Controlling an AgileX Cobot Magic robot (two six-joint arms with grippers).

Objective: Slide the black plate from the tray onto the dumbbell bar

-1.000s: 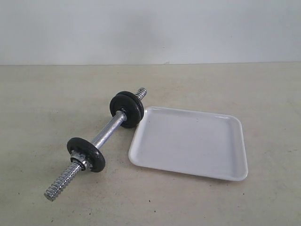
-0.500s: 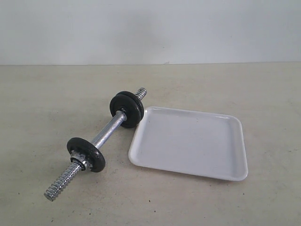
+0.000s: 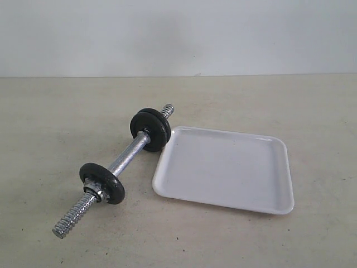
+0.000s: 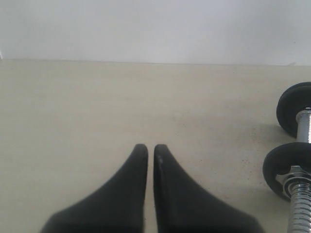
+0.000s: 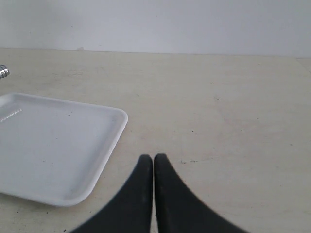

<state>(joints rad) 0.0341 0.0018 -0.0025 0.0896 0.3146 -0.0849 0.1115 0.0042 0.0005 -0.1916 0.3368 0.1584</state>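
Jaws on both arms pressed together, empty — beige speckled tabletop (image 3: 56, 111) meets a plain whitish wall (image 3: 178, 33)

Beige, faintly speckled counter (image 3: 67, 111) bearing a black disc (image 3: 107, 184) that stands on edge on the counter's near left part, a silver nut (image 3: 92, 194) against its face. A pale wall (image 3: 178, 33) rises behind the counter.

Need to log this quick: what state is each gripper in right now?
Left gripper: closed, holding nothing.
Right gripper: closed, holding nothing.
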